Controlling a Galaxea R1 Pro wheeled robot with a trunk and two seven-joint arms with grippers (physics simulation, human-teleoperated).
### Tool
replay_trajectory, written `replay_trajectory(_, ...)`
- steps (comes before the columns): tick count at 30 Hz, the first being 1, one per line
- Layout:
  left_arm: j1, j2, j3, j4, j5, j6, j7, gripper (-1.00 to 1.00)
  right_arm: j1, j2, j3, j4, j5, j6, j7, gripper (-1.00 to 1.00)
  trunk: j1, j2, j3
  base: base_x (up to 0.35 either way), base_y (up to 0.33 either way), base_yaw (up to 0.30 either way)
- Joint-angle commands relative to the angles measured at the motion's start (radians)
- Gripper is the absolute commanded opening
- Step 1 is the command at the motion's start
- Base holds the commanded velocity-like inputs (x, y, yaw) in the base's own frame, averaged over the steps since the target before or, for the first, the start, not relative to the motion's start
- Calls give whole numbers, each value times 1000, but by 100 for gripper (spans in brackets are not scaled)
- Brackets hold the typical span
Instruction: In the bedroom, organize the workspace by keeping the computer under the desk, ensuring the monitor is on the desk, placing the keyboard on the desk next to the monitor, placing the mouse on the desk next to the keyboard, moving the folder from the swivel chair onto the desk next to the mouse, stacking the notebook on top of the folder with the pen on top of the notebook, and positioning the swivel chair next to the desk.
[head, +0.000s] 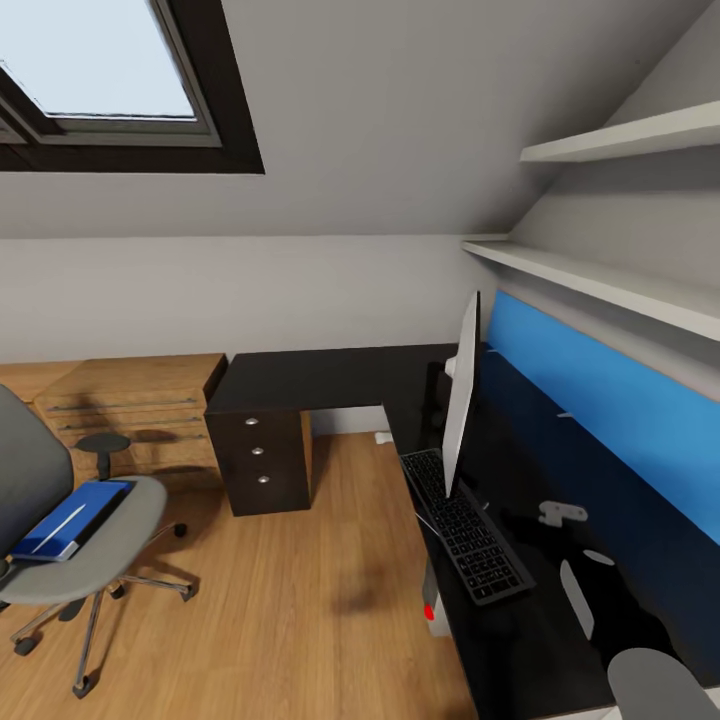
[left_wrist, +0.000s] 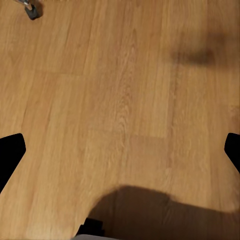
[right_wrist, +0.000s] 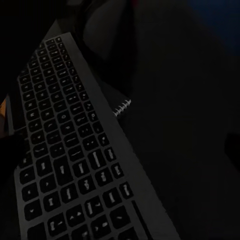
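The black-topped desk (head: 300, 380) runs along the back wall and the right wall. On its right wing the monitor (head: 460, 400) stands edge-on, with the black keyboard (head: 465, 525) lying at its foot. Under that wing the computer (head: 437, 622) shows a red light. The grey swivel chair (head: 95, 540) stands apart at the left, with the blue folder (head: 85, 510) on its seat and a thin white pen (head: 60, 527) on the folder. My right gripper (right_wrist: 120, 150) hangs open over the keyboard (right_wrist: 75, 150), beside a dark notebook's white spiral (right_wrist: 122, 107). My left gripper (left_wrist: 120, 152) is open above the floor. The mouse is out of view.
A low light-wood cabinet (head: 130, 400) stands against the back wall behind the chair. Black drawers (head: 260, 460) hold up the desk's left end. White shelves (head: 600, 280) jut out above the desk's right wing. Wood floor (head: 300, 600) lies between chair and desk. A castor (left_wrist: 32, 10) is near my left gripper.
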Motion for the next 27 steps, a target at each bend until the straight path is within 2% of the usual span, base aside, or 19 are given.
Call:
replay_trajectory(1, -1, 0, -1, 1, 2, -3, 3, 100, -1, 1, -4, 0, 2, 6, 7, 100, 4, -9, -5, 2, 0, 0)
replay_trajectory(27, -1, 0, 0, 0, 3, -18, 8, 100, 0, 1, -4, 10, 2, 8, 7, 100, 104, -191, -87, 0, 0, 0)
